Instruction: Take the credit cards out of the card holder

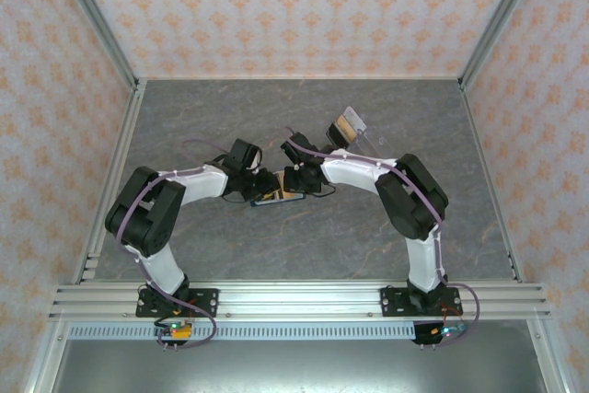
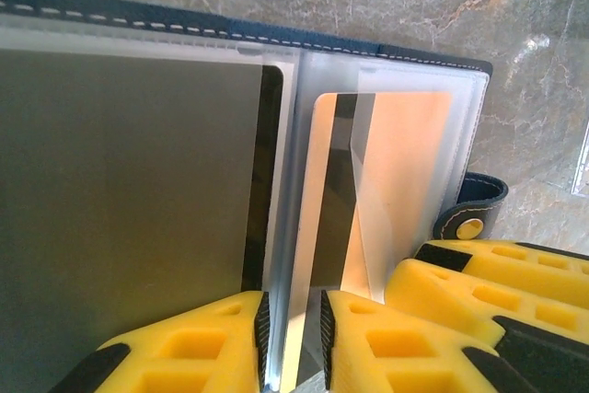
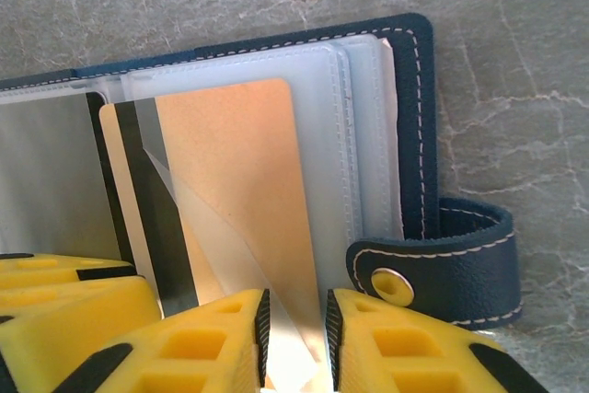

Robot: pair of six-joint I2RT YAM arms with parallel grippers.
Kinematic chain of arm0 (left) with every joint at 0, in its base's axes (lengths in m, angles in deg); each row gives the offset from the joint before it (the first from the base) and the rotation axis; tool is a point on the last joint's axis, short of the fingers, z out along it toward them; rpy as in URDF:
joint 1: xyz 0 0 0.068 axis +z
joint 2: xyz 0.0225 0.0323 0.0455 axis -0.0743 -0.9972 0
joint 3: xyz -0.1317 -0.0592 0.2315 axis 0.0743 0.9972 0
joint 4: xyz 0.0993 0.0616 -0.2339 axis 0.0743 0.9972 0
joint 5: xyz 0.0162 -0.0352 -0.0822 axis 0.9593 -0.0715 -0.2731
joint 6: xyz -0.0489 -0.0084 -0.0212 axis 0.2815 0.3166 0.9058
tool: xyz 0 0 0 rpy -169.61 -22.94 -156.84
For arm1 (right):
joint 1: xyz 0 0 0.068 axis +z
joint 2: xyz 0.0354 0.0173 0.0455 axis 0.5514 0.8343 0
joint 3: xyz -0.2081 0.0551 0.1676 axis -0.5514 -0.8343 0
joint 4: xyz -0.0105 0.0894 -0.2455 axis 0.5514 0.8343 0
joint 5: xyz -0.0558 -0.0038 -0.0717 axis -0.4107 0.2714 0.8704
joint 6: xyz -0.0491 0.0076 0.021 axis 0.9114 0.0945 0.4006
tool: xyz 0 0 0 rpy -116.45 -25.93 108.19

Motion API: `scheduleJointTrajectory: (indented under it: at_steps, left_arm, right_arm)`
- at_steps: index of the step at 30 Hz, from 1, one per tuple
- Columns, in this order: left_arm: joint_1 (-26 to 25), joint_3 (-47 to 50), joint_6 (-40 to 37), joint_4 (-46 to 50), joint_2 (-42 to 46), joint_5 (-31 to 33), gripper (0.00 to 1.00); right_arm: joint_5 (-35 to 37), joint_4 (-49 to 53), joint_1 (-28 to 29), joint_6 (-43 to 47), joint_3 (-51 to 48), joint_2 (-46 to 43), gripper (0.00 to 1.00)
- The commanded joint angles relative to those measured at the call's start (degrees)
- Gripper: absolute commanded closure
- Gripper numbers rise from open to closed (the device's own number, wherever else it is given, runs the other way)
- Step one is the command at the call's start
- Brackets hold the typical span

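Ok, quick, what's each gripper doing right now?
Left gripper: closing on a clear sleeve of the card holder.
Right gripper: part open at a see-through sheet over the orange card; card or sleeve, cannot tell.

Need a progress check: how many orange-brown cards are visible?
2. One orange-brown card sits in the card holder sleeve; a second card lies on the table beyond the right arm. Others may be hidden.

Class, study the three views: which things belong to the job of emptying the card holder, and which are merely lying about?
Belong to the job:
navy card holder
orange card with a dark band, inside it
loose cards lying apart from it

Merely there:
grey marbled table
patterned walls
aluminium rail
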State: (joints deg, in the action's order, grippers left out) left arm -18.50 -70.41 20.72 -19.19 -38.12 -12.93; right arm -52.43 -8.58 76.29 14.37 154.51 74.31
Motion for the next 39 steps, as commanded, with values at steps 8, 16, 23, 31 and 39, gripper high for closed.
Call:
scheduleJointTrajectory:
  at_steps: [8, 16, 23, 31, 39]
  left_arm:
    - [-0.1, -2.1, -1.5, -1.3, -1.6, -2.0, 0.79]
    - [-0.1, -2.4, -2.1, -0.1, -1.1, -1.2, 0.86]
    - [0.3, -2.3, -3.8, 2.8, 0.9, 0.6, 0.94]
    - [1.5, -0.6, -4.5, 4.0, 3.3, 1.1, 0.96]
    - [1.7, 0.1, -4.3, 3.7, 3.5, 0.9, 0.95]
  right_arm:
    - [-1.3, 2.5, -0.6, -0.6, 1.2, 2.1, 0.75]
    - [-0.9, 3.0, -0.8, -0.7, 1.5, 2.6, 0.75]
    - [-0.3, 3.3, -1.1, -1.0, 1.4, 2.3, 0.76]
    - [-1.3, 2.5, -1.5, -1.1, 0.9, 0.8, 0.76]
    - [-5.6, 0.5, -1.5, -0.3, 0.7, -0.5, 0.76]
